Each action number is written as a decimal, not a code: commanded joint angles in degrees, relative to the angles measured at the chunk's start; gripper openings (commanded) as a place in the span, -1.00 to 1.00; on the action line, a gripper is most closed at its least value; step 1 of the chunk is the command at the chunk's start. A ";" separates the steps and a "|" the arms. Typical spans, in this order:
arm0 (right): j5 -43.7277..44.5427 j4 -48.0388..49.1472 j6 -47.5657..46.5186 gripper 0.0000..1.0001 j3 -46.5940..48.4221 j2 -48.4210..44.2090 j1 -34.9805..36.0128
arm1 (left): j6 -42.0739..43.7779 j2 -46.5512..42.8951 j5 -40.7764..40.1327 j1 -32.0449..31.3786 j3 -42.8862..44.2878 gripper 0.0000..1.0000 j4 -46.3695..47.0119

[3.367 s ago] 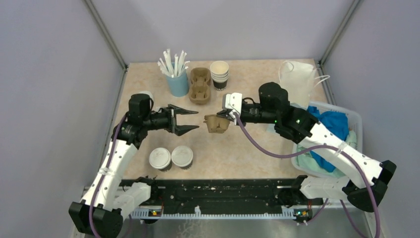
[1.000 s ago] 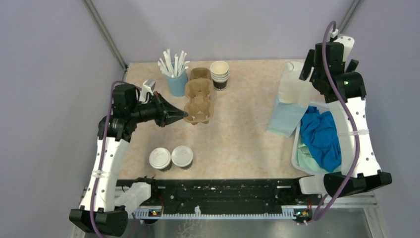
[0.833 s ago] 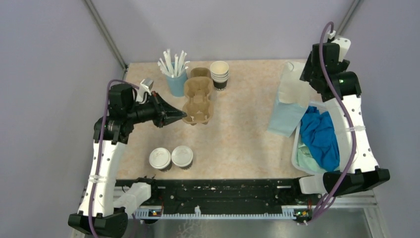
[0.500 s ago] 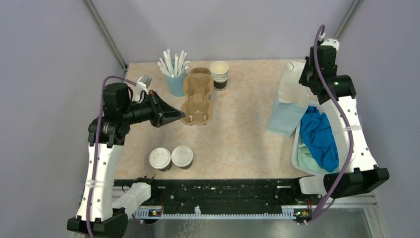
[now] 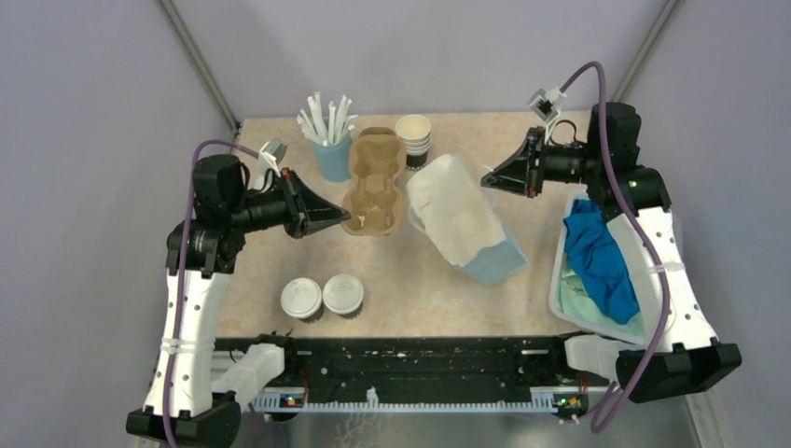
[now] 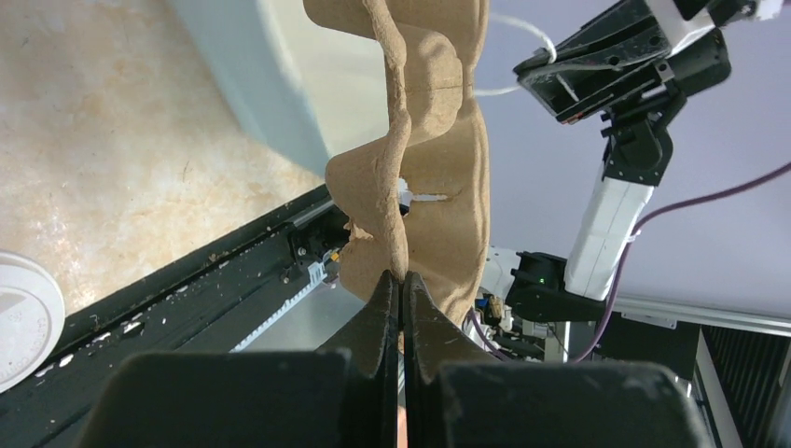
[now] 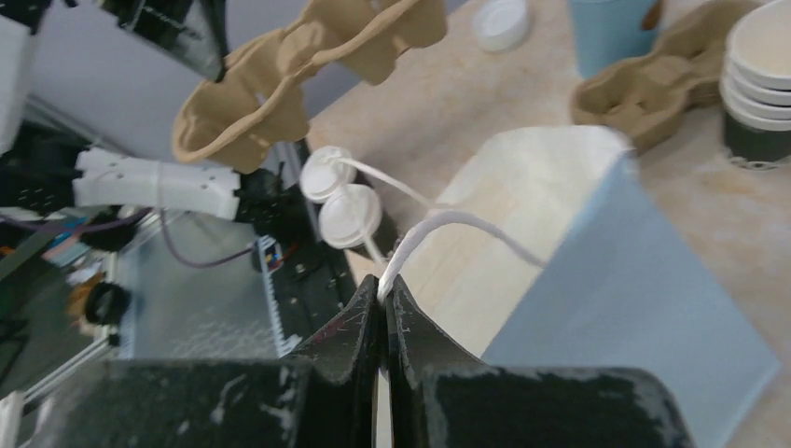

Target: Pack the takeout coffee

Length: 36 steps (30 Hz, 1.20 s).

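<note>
Two takeout coffee cups with white lids (image 5: 301, 299) (image 5: 343, 294) stand side by side near the front left of the table. Their lids (image 7: 350, 215) also show in the right wrist view. My left gripper (image 5: 347, 219) (image 6: 401, 280) is shut on the edge of a brown cardboard cup carrier (image 5: 371, 187) (image 6: 438, 140), which it holds above the table behind the cups. My right gripper (image 5: 485, 180) (image 7: 384, 285) is shut on the white cord handle (image 7: 448, 224) of a cream and light blue paper bag (image 5: 462, 219) (image 7: 606, 261). The bag hangs tilted over the table's middle.
A light blue cup of white straws (image 5: 331, 154), a stack of empty paper cups (image 5: 413, 138) and another carrier (image 7: 644, 89) stand at the back. A clear bin (image 5: 560, 289) of blue and green cloths sits at the right. A black rail (image 5: 420, 359) runs along the front edge.
My right arm has swung from the back right corner towards the middle, carrying the bag with it by its handle. The left arm has shut on the carrier and lifted it slightly.
</note>
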 commanded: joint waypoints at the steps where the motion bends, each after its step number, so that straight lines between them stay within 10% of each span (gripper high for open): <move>1: -18.04 1.57 1.48 -1.00 -1.06 2.10 -0.16 | -0.45 -1.75 2.31 0.10 0.57 -1.00 6.58; 4: -21.83 10.67 10.39 -1.00 -5.11 2.24 -0.11 | -1.23 -2.16 2.67 0.09 0.84 -1.00 9.10; 13: -9.96 -12.41 -12.79 -1.00 10.77 15.25 -0.12 | -0.76 -1.59 3.78 0.09 1.51 -1.00 11.48; 30: -0.75 -14.28 -11.70 -1.00 24.54 26.68 2.65 | 4.22 1.69 6.96 0.09 4.06 -1.00 12.88; 36: 32.75 -15.65 6.14 0.47 28.30 18.62 2.46 | 10.60 3.70 9.07 -0.25 7.47 -1.00 12.64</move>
